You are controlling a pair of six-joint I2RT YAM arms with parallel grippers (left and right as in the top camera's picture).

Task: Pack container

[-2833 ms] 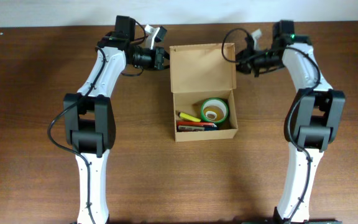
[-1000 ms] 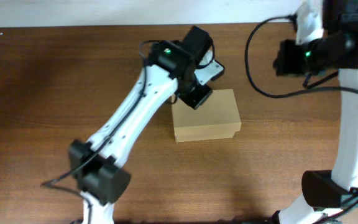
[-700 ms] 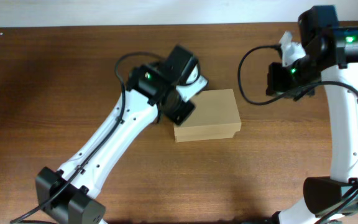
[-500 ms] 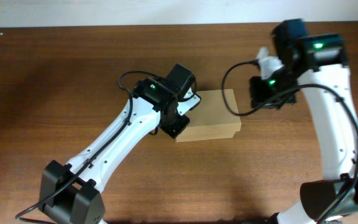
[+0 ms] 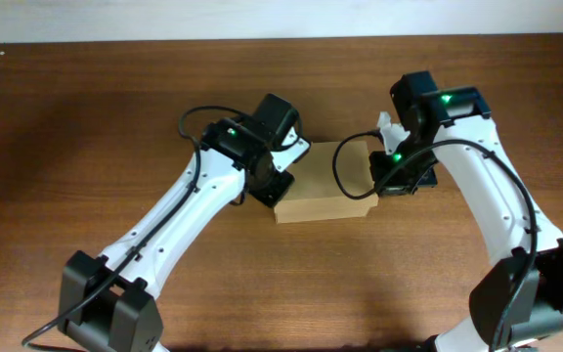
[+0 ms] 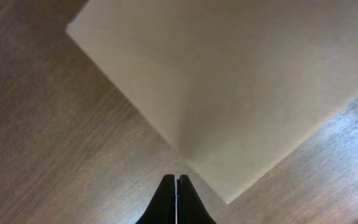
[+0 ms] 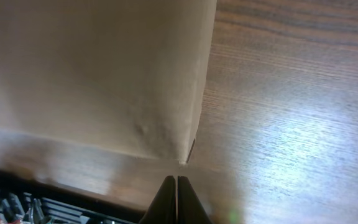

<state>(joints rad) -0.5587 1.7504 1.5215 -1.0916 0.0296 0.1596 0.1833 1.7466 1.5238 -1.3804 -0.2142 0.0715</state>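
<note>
Both your left fingers (image 6: 166, 199) and right fingers (image 7: 166, 199) are pressed tight together, holding nothing, one by each end of the closed container (image 5: 311, 191), which sits on the table (image 5: 66, 117).

We see the container (image 5: 313, 186) resting on the tabletop (image 5: 66, 147), its lid flap lying down over the top. The left pincer (image 6: 176, 179) stands at the container's left end, tips aimed at one of its lower corners. The right pincer (image 7: 176, 180) stands at the container's right end, likewise aimed at a corner. Each hovers near the container's end, well above the height of its top. A cable (image 5: 337, 176) loops over the container's right part. The left arm (image 5: 184, 215) and the right arm (image 5: 497, 205) reach in from in front of the container, one on each side.
</note>
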